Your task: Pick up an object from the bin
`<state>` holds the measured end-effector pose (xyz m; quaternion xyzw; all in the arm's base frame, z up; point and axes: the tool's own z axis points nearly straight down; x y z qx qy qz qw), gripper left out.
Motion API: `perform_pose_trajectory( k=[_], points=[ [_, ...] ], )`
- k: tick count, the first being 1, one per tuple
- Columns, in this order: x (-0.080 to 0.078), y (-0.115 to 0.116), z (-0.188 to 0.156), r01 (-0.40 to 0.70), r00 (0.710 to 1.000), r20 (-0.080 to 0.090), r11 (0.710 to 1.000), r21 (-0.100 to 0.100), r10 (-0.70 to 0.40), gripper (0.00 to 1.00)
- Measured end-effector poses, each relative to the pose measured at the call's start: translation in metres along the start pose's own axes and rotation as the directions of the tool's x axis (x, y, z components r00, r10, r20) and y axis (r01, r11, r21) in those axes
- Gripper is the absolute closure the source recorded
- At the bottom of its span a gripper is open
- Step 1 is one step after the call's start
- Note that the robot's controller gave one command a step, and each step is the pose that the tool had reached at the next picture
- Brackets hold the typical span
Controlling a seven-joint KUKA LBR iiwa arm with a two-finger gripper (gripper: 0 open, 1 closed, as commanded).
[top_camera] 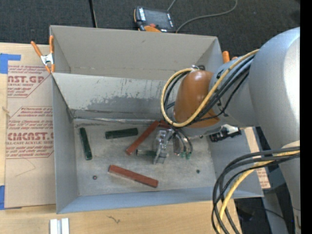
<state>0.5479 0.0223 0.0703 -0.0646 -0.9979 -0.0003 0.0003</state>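
So here's me, reaching into the grey metal bin [66, 169] from the 3 o'clock side. My jaws are down low near the bin floor, toward the 3 o'clock part of it, right under my orange-brown wrist cover [192, 99] with the yellow and black cables [167, 94] looped round it.

Honestly can't tell whether the jaws are released or clenched from this angle, they're just a metal clump to me. Can't tell if anything is actually between them either.

Closest thing is a short dark green piece [145, 153] lying flat on the floor, poking out at 9 o'clock from the jaws, its near end touching them or tucked under them. Just beside that, a red-brown stick [141, 138] lies on a slant, running from about 10 o'clock of the jaws up toward 12.

Further out at 9 to 10 o'clock there's a dark green bar [121, 133] lying roughly sideways. Way over at the 9 o'clock side of the floor sits a dark green stick [86, 143], pointing nearly 12 to 6. A second red-brown bar [132, 175] lies at about 7 o'clock of the jaws, well apart from the rest.
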Motion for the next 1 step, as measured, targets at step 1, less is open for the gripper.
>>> perform_pose_trajectory(
  k=[1],
  points=[
    [0.0045, 0.0335, -0.1483, 0.007, 1.0, 0.01, 1.0, -0.003, -0.007, 1.0]
  ],
)
